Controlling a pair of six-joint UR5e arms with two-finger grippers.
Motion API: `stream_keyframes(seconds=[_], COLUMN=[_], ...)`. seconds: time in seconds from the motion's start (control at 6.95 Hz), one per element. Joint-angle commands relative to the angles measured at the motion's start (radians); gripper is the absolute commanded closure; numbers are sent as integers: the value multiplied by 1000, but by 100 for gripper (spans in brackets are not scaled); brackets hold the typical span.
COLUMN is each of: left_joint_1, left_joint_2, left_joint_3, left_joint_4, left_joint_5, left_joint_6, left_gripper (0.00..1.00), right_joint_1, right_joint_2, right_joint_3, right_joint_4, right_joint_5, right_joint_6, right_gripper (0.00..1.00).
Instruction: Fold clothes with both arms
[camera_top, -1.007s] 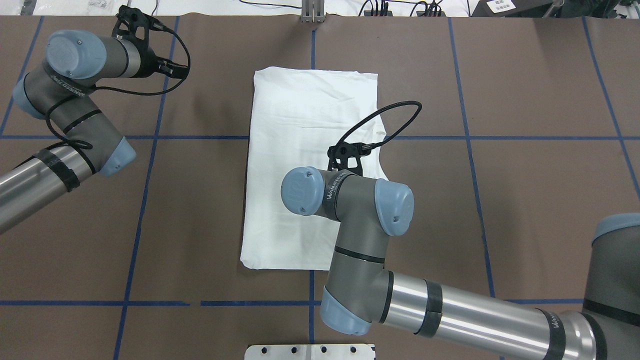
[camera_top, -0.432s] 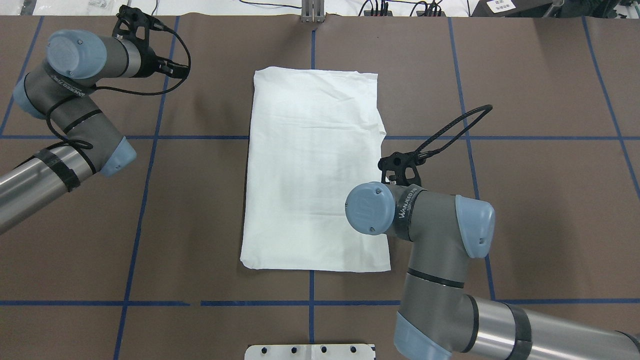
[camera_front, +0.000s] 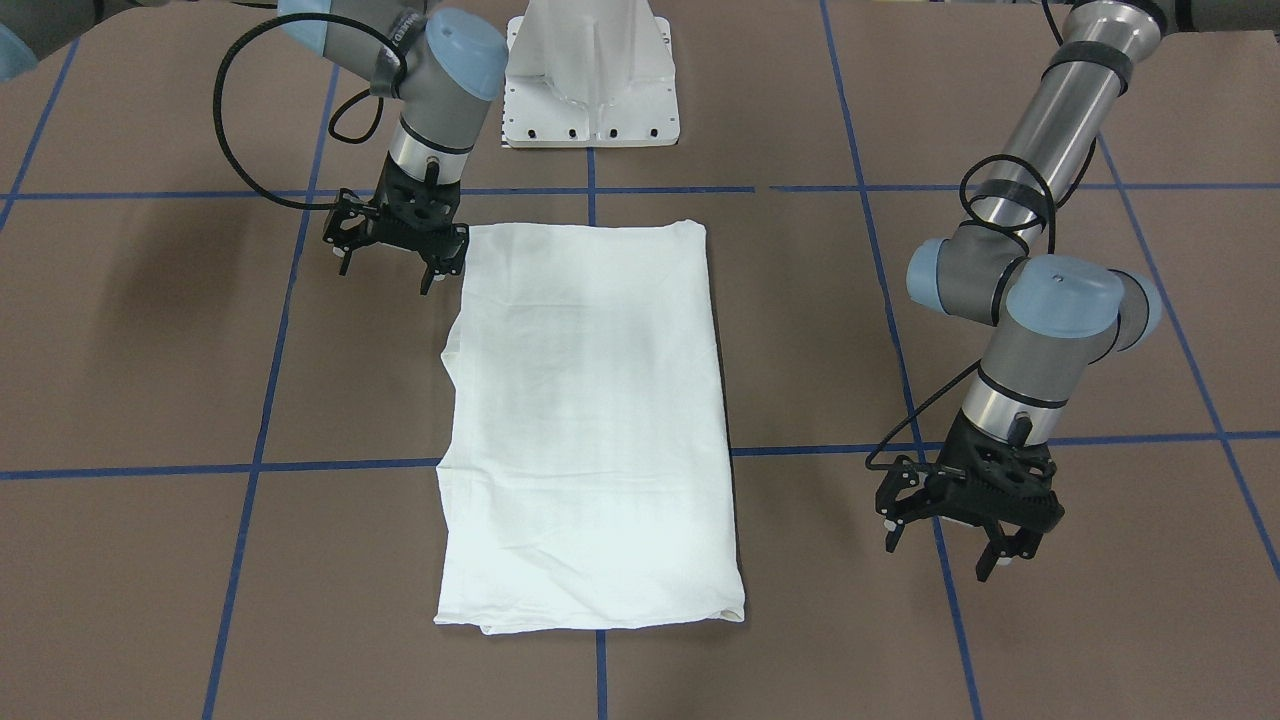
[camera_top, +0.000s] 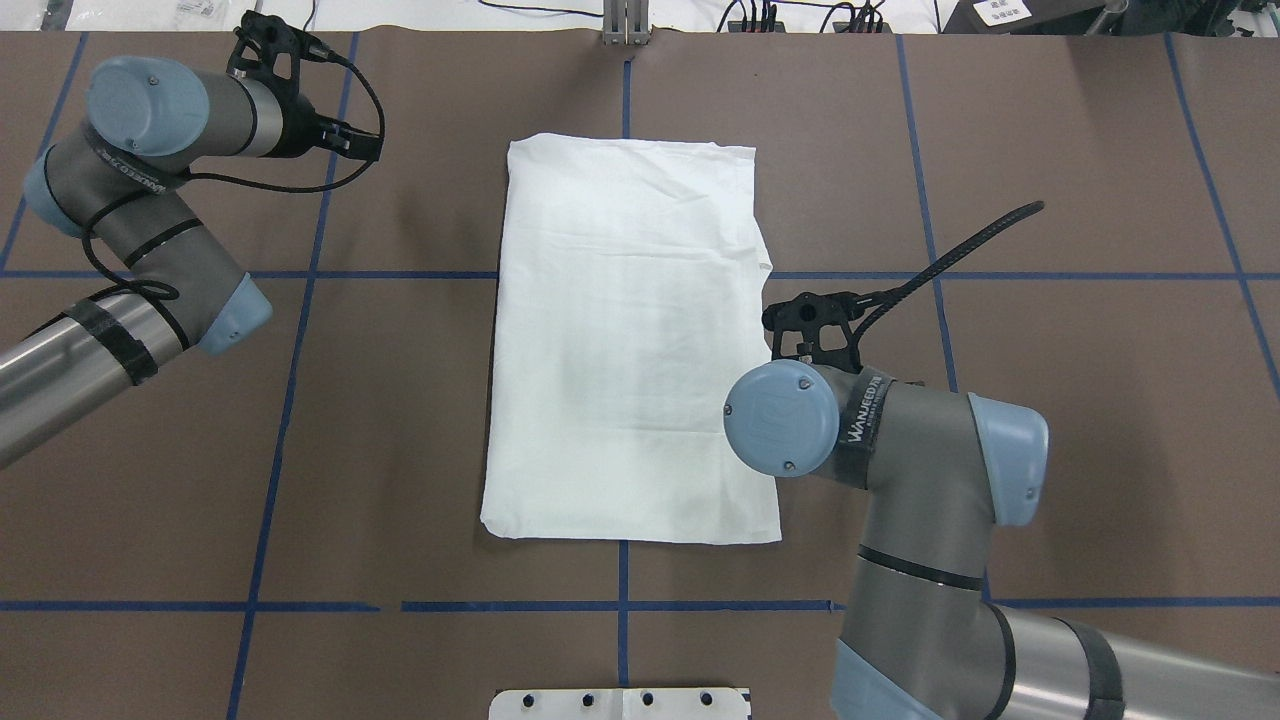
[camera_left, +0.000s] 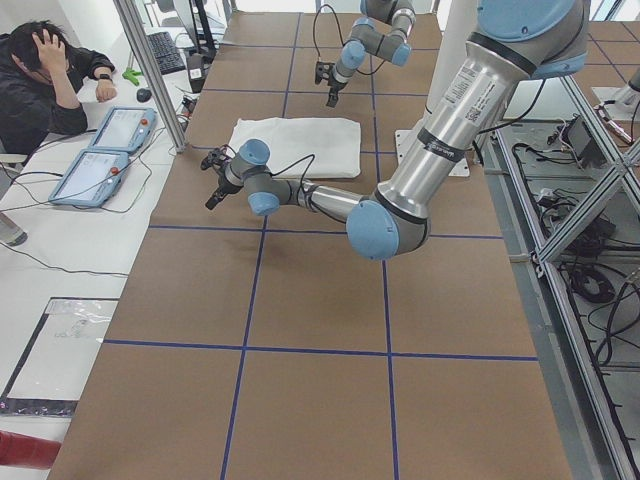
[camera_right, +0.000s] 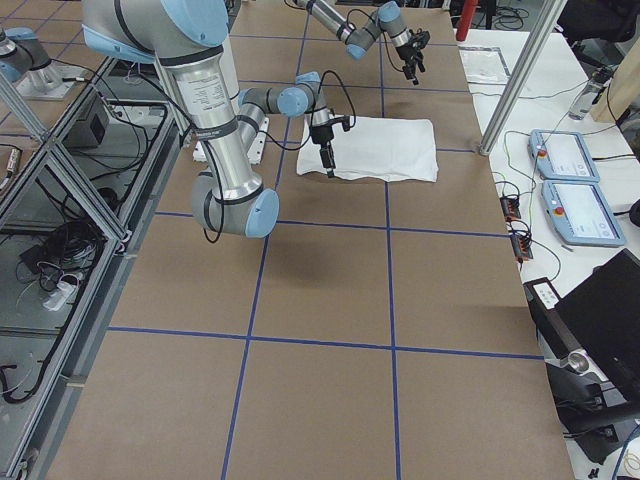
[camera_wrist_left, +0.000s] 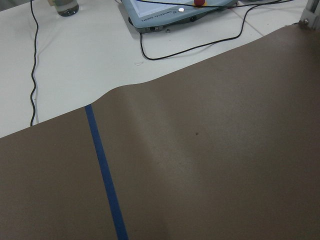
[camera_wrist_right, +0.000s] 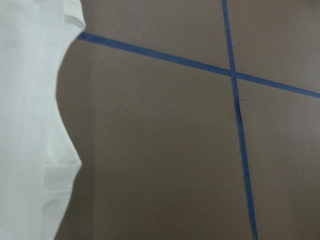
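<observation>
The clothes are one white shirt (camera_front: 590, 420) folded into a long rectangle in the middle of the brown table (camera_front: 150, 330), also in the overhead view (camera_top: 630, 340). My right gripper (camera_front: 388, 275) hangs open just off the shirt's long edge, near the corner closest to my base, holding nothing. In the right wrist view that edge of the shirt (camera_wrist_right: 25, 125) fills the left side, with bare table beside it. My left gripper (camera_front: 940, 560) hangs open over bare table, well clear of the shirt's opposite long side, toward the far end. The left wrist view holds table, tape and part of the white bench.
Blue tape lines (camera_top: 300, 275) grid the table. The white pedestal base (camera_front: 590, 90) stands at my side of the table. Beyond the far edge lies a white bench with two teach pendants (camera_left: 100, 150), cables and a seated person (camera_left: 40, 80).
My right arm has swung from above the shirt's middle out past its right edge, uncovering the cloth. The left arm has barely moved. The shirt lies as before.
</observation>
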Motion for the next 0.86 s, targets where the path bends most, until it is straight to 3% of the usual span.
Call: stream_keyframes(seconds=[0.0, 0.29, 0.58, 0.72], left_joint_1=[0, 56, 186, 295], left_joint_2=[75, 182, 254, 271], left_joint_3=[-162, -349, -560, -641], left_joint_4=[17, 29, 111, 147], left_joint_5=[-106, -137, -128, -67], left_joint_6=[-115, -226, -417, -549], left_gripper=[0, 0, 0, 0], right_joint_1=[6, 6, 3, 0], right_joint_2=[-167, -369, -669, -727], right_joint_3=[117, 212, 209, 206], right_joint_4=[319, 595, 1061, 1139], right_joint_5=[13, 45, 45, 38], right_joint_6=[13, 112, 218, 292], right_gripper=[0, 0, 0, 0])
